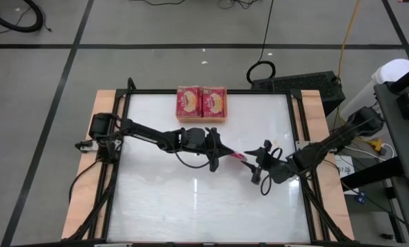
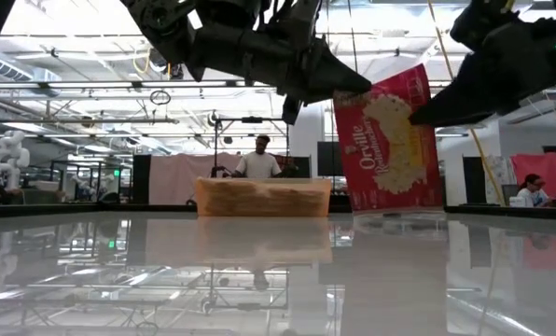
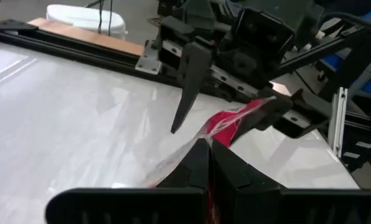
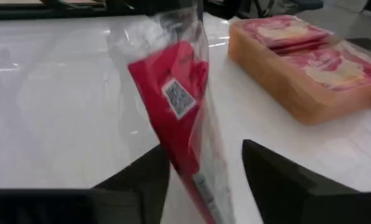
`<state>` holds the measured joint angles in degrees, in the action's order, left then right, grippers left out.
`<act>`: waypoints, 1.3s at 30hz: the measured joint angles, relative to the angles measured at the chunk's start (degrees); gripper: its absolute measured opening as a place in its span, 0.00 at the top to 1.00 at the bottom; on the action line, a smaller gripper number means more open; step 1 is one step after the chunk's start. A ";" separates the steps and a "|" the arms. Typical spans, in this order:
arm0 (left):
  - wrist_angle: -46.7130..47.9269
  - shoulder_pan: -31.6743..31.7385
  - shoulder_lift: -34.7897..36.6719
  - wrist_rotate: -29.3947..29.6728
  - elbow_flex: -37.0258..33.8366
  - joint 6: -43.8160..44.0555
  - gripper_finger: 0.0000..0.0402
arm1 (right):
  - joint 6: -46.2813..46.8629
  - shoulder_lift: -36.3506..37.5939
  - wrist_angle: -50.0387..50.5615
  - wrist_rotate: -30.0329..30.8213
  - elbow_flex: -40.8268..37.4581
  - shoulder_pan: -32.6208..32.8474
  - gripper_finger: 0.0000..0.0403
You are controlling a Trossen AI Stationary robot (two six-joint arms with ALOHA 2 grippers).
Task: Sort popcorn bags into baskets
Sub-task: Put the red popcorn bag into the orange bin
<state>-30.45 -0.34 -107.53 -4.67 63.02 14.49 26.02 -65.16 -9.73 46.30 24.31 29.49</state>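
Passing one popcorn bag (image 2: 388, 140) in mid-air above the surface (image 1: 191, 192): left hand (image 1: 226, 154) clamped on its edge, right hand (image 1: 263, 152) spread apart beside it. Basket (image 1: 202, 121) at the far edge already holds packets; this bag remains unplaced.

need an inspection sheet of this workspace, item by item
surface: glossy white table, bare apart from the tray.
job's things: orange tray at the far edge holds popcorn bags; one red bag hangs in mid-air.
clutter: nothing seen.
grippers: left gripper shut on the red bag's edge; right gripper has its jaws open around it.
cables: loose cables on the floor.
surroundings: a person stands behind the table.
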 joint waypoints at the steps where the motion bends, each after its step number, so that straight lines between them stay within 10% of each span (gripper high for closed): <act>1: 0.01 0.00 0.00 -0.02 -0.01 0.10 0.99 | -0.75 -0.42 -1.13 0.22 -0.29 -0.45 0.56; 9: -1.00 0.33 0.00 -0.19 -0.01 -2.76 0.97 | -11.67 -2.36 -8.93 -3.39 -0.72 -4.05 0.96; 15: 2.17 1.09 2.78 -3.28 -0.01 -5.10 0.68 | -15.71 -1.72 -10.57 -8.52 -0.70 -9.08 0.94; 24: 30.70 2.99 22.12 14.60 0.03 -11.97 0.34 | -27.81 0.80 -11.90 -21.47 1.40 -24.65 0.97; 31: 39.21 -0.56 30.78 20.61 -4.57 -9.98 0.38 | -30.89 0.57 -11.37 -41.86 8.19 -40.61 0.97; 39: 20.28 -7.37 31.46 24.50 -17.00 -8.14 0.52 | -30.87 -5.37 -10.63 -65.00 18.83 -55.32 0.97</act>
<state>-10.17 -7.71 -76.07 19.83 46.01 6.35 -4.86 -70.54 -20.37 -18.70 43.14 -25.83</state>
